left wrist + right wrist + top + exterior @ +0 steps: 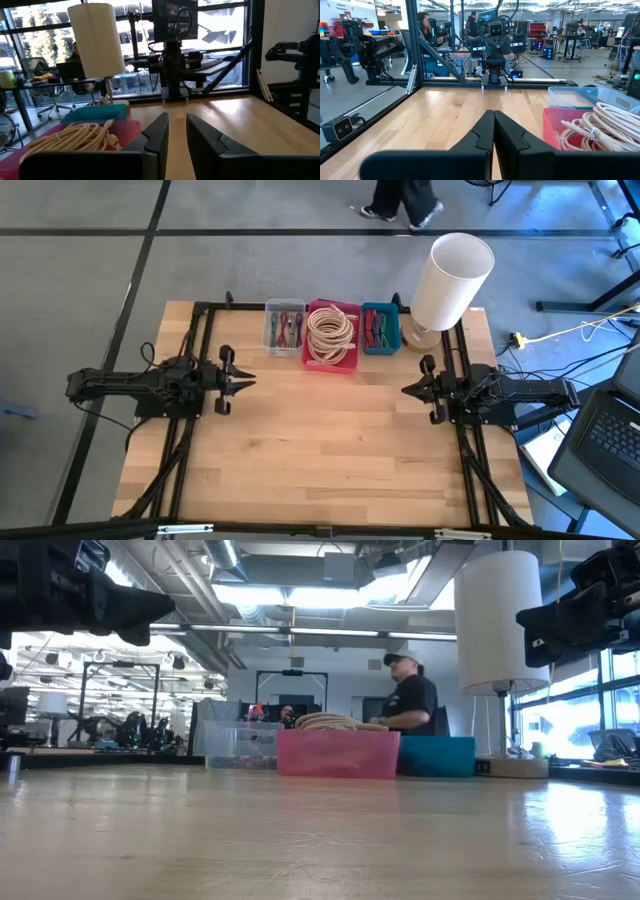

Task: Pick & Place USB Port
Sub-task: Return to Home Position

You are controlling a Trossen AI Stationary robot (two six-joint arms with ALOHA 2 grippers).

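Cable coils fill red bin, apart from left hand, right hand.

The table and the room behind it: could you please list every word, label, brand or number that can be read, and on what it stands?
No text can be read in any view.
The red bin, clear bin, blue bin and lamp shade show no lettering.
The laptop keys and the monitor are too small and blurred to read.
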